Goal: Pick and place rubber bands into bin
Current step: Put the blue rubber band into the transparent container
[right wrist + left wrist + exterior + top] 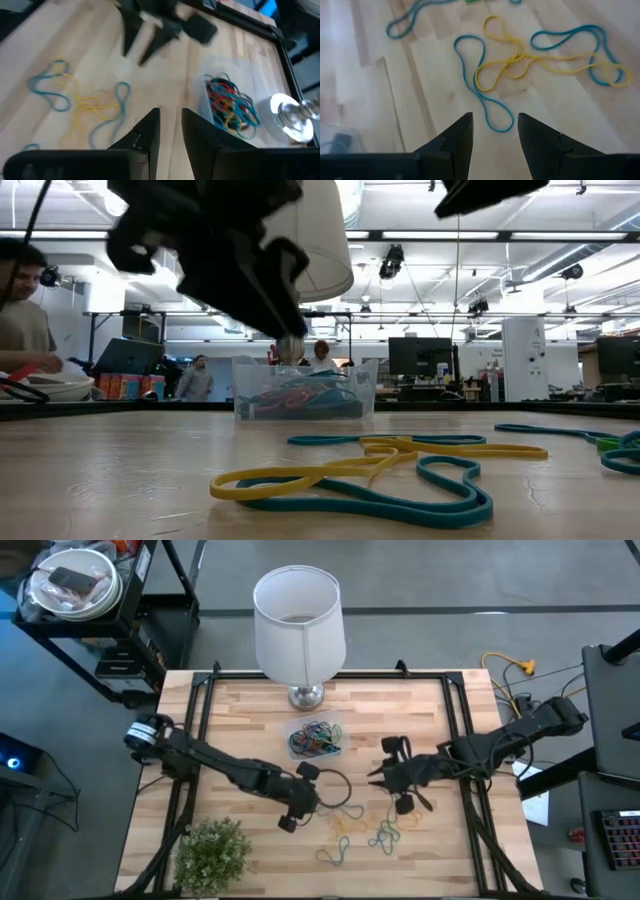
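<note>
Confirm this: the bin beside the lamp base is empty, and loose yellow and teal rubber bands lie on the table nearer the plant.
Not quite. The bin already holds a tangle of coloured bands, as the high view shows. The rest stands: loose yellow and teal rubber bands lie on the table.

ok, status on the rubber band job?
Left gripper open, empty, over loose bands on table. Right gripper empty, fingers a narrow gap apart, between loose bands and bin. Bin holds a pile of bands. Nothing blocking.
</note>
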